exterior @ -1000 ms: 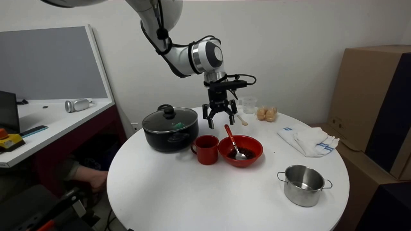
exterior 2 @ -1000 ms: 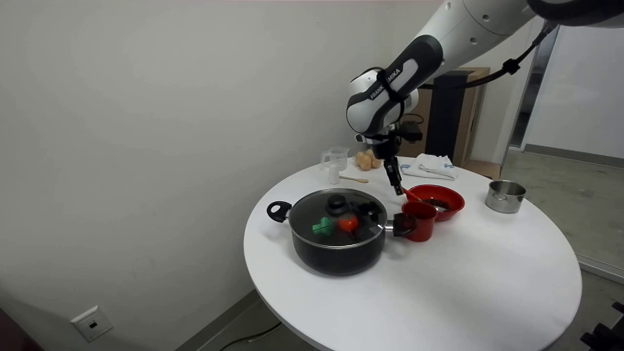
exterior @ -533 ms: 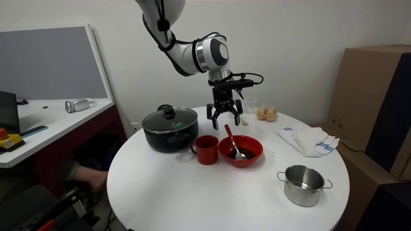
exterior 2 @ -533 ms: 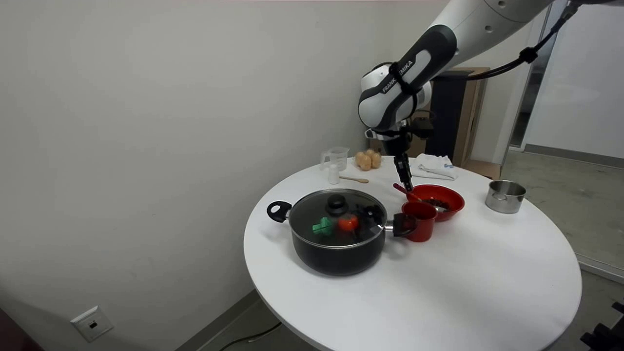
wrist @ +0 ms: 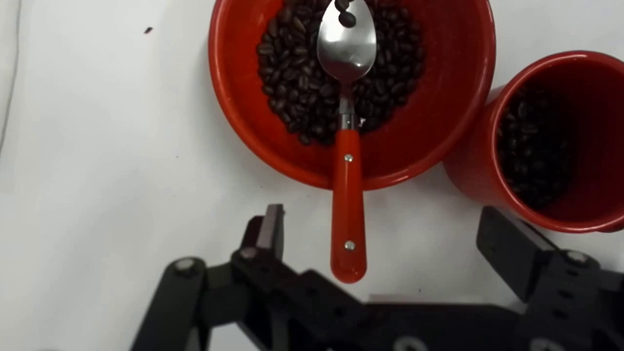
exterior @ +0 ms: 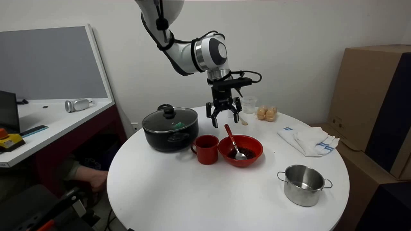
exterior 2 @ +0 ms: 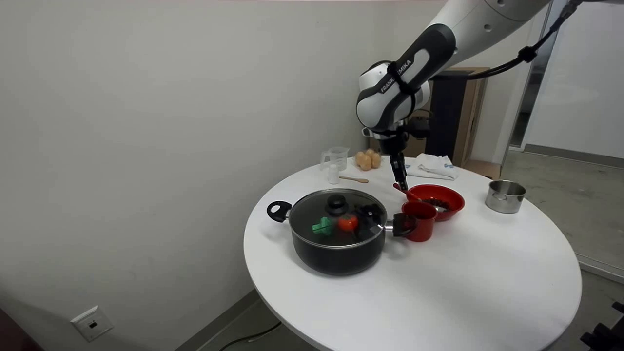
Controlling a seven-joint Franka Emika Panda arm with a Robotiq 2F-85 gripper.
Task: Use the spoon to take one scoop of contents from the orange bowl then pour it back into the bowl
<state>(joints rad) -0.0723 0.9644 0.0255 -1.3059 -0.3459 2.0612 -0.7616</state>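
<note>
White walls (exterior: 289, 29) stand behind one round white bench (exterior: 179, 195). Above it hangs one gripper (exterior: 226, 122), its two fingers (wrist: 507, 253) spread wide and holding nothing. In the wrist view one red-handled spoon (wrist: 348, 209) appears between them, clear of both, its handle leaning over the rim of one red-orange bowl (wrist: 453, 63) and its silver end lying on dark beans (wrist: 300, 97), too many to count; two beans show on the metal. Just right of that bowl, in the same view, stands one red mug (wrist: 470, 170), also with beans inside. Two pots stand farther out: in an exterior view, one black pot (exterior: 157, 141) with a glass lid (exterior: 154, 123) is at the left, and one steel pot (exterior: 301, 192) is at the near right. One folded white cloth (exterior: 310, 141) lies at the right there. Toward the far side, in an exterior view, are at least four brown eggs (exterior 2: 365, 163), one clear jug (exterior 2: 340, 157), one small white shaker (exterior 2: 334, 175) and one wooden spoon (exterior 2: 360, 180). Compared with a second ago, the gripper has moved rightward in both exterior views, though slightly back left from half a second ago; the spoon, bowl, mug and pots lie where they were.
</note>
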